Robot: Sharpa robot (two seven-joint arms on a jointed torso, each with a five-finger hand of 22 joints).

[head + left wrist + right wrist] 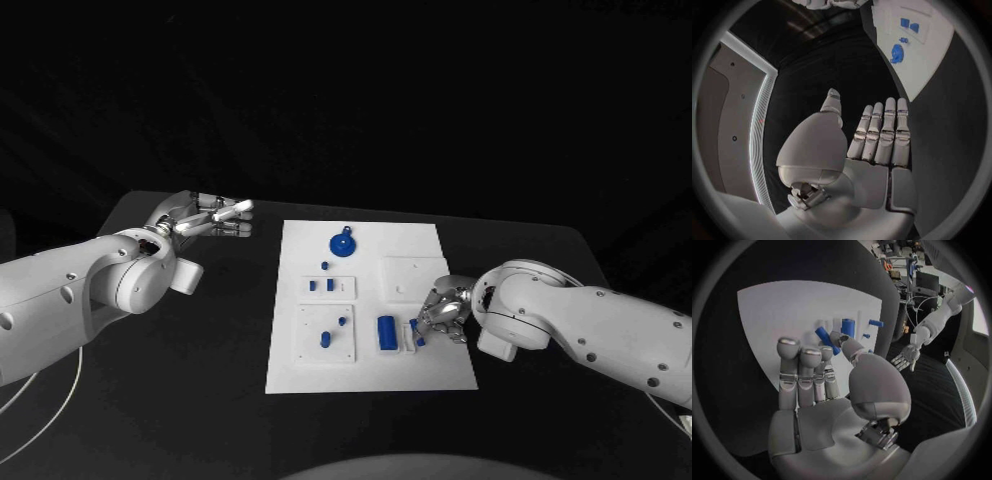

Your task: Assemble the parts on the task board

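The white task board (433, 250) lies in the middle of the black table. My right hand (441, 312) is over the board's right side and pinches a small blue peg (824, 334) between thumb and a finger, just above the board. Next to it a blue cylinder (387, 332) lies in a slot. A round blue part (342, 244) sits near the board's far edge, and several small blue parts (323, 285) stand in the left-hand blocks. My left hand (202, 217) hovers off the board's far left corner, fingers stretched out, holding nothing.
Black table (202, 350) surrounds the board on all sides. In the left wrist view the task board (939, 60) lies beyond the straight fingers (879, 130), with the round blue part (897, 52) on it.
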